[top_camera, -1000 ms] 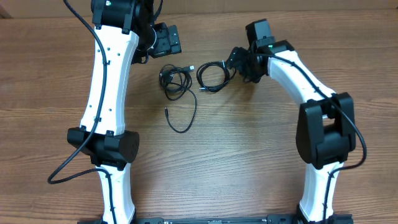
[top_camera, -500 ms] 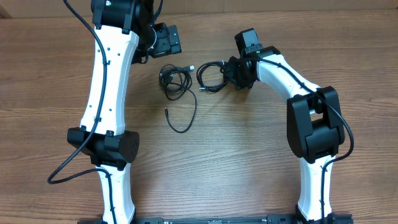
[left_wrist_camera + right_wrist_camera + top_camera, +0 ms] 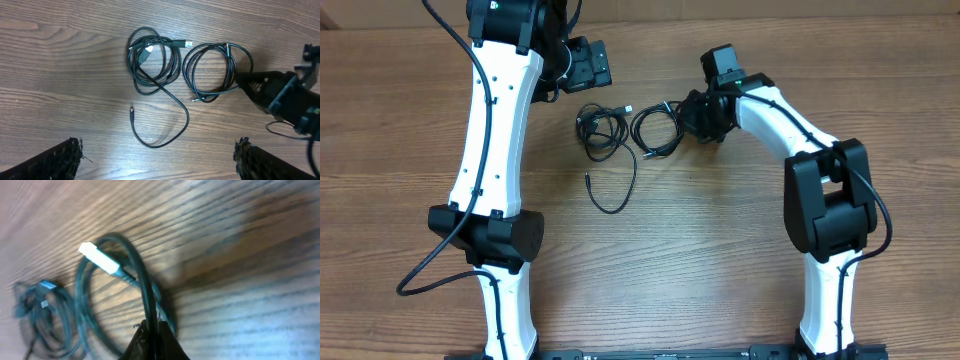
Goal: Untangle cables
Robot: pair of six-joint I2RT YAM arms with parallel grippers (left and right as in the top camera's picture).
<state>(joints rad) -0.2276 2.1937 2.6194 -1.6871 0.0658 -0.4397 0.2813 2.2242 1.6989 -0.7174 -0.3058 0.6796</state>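
Two coils of thin black cables lie on the wooden table. The left coil point(image 3: 602, 128) point(image 3: 152, 62) trails a loose tail that curls toward the near side. The right coil point(image 3: 655, 130) point(image 3: 212, 70) lies just beside it, and the two look apart. My right gripper point(image 3: 688, 120) point(image 3: 152, 330) is shut on a strand at the right coil's right edge; its dark tip point(image 3: 247, 81) also shows in the left wrist view. A pale plug point(image 3: 100, 259) sticks out of that coil. My left gripper point(image 3: 588, 68) point(image 3: 157, 162) hovers open behind the left coil, holding nothing.
The wooden table point(image 3: 720, 250) carries both white arms. The left arm's thick black cable point(image 3: 425, 270) loops over the table's left side. The table's far edge point(image 3: 840, 20) runs just behind the grippers.
My right gripper slid left to the right coil and closed on its strand. That coil shifted slightly left. The left arm stayed still.
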